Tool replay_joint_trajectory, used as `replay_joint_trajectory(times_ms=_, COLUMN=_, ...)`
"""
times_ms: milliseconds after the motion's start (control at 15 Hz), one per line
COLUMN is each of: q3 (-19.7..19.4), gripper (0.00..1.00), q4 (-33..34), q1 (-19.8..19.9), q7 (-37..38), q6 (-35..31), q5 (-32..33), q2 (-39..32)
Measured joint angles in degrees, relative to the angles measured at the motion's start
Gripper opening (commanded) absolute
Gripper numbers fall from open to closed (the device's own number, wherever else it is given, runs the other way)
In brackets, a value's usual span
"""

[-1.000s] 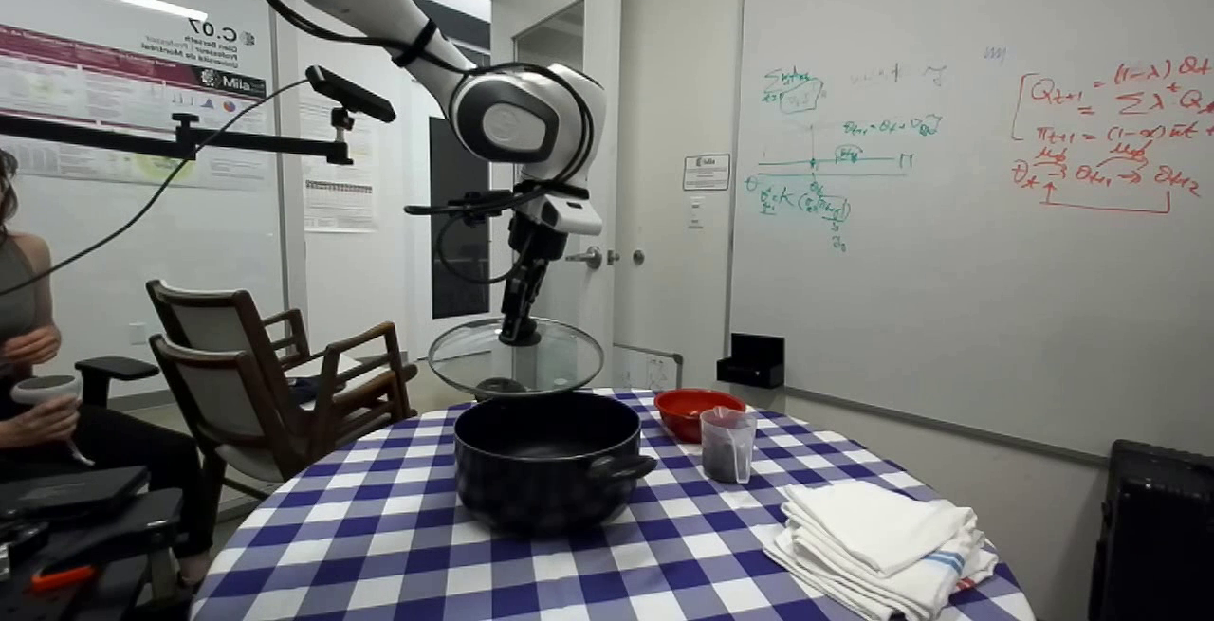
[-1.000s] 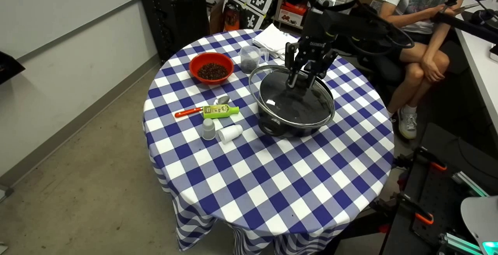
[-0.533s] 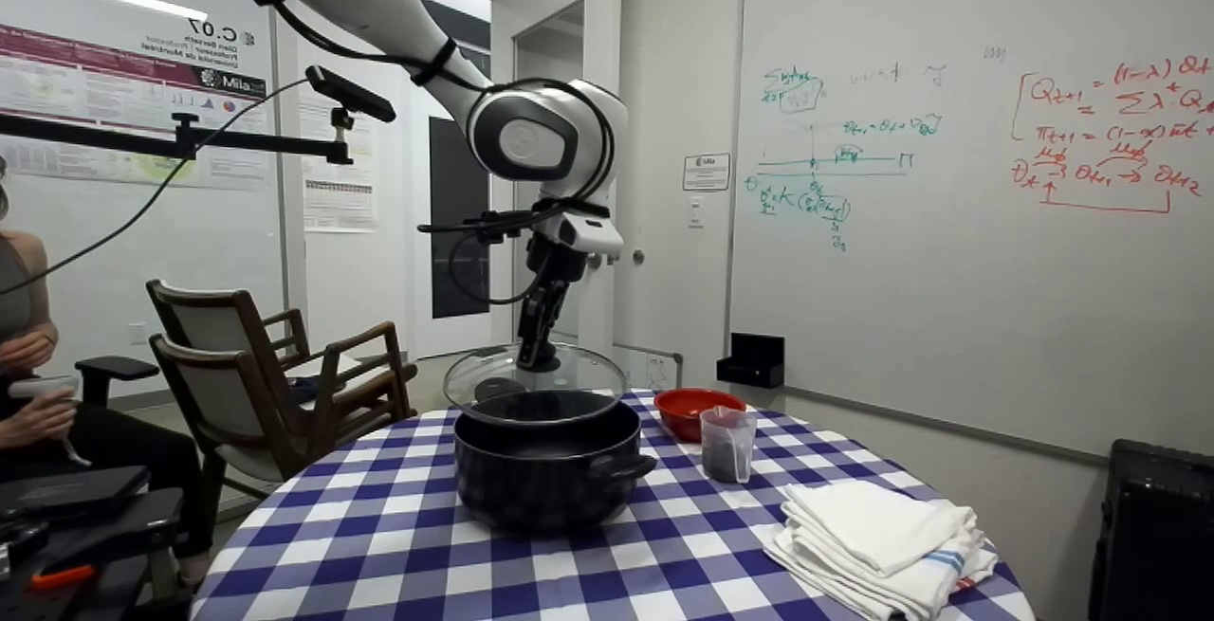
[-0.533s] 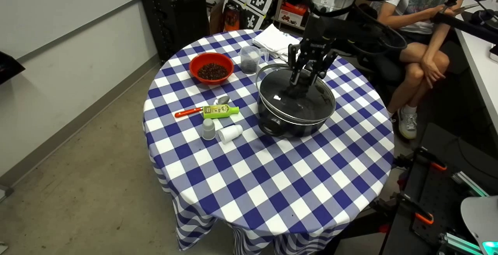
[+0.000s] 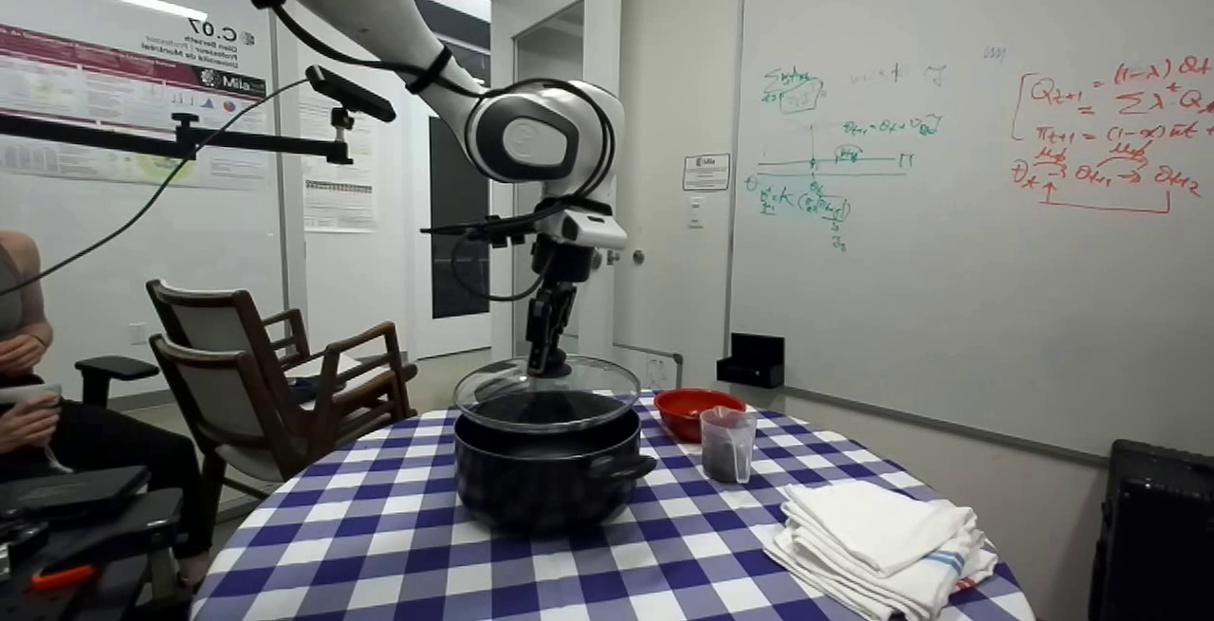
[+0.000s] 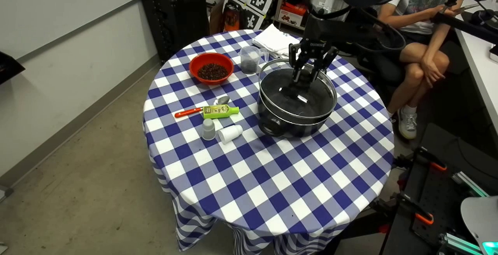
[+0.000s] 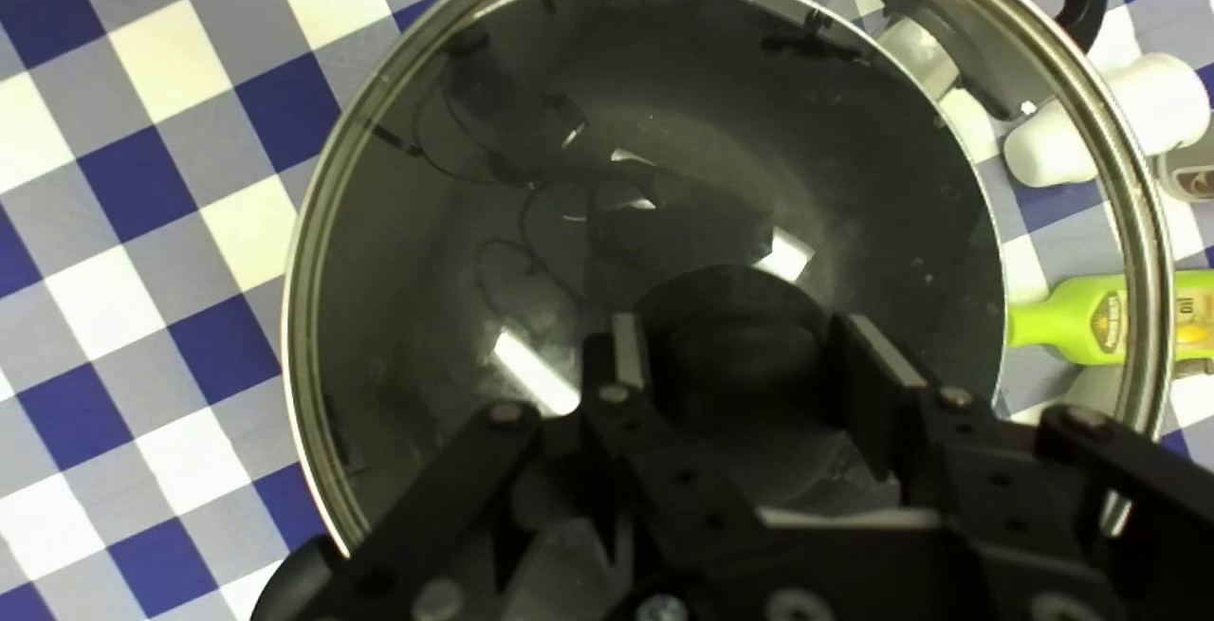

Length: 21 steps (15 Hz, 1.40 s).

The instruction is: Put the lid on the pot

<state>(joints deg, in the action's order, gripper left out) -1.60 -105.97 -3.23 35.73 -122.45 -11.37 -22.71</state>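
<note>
OK, I'm holding the lid [image 5: 548, 403] by its knob [image 7: 730, 303], my hand [image 7: 754, 351] pinched in to knob width w/ a finger [image 7: 628, 356] lying against each side, prob. bc the knob's the only bit made for gripping & a centre hold is balancing the glass. Lid's hanging right over the pot [image 5: 545, 488], not seated yet: in both exterior views a gap's showing btwn the lid's front edge & the pot's rim. In the wrist view that rim's showing thru the glass, a bit off-centre, but that cld just be the viewing angle, so can't tell if I'm lined up dead on. I'm reaching in from above, which is suiting a straight drop. Pot's sitting on the checked table [image 6: 218, 177], w/ red bowl [image 6: 212, 81], measuring cup [image 6: 249, 61] & green bottle [image 6: 220, 111] all lying apart from it, so I'm judging the lid's edge is having room. Nearly done, I'm reckoning: next move's calling for a slow, level lower, then letting go once it's resting all round. Main risk: one edge catching & tipping.
</note>
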Motion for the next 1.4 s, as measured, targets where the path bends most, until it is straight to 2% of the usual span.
replay_joint_trajectory(times_ms=933, q3=-0.6, gripper=0.25, q4=-1.5, q1=-1.8, q7=5.7, q6=-2.9, q5=5.4, q2=-1.4)
replay_joint_trajectory(times_ms=1400, q3=-0.9, gripper=0.25, q4=-1.5, q1=-1.8, q7=6.1, q6=-3.4, q5=6.4, q2=-1.7)
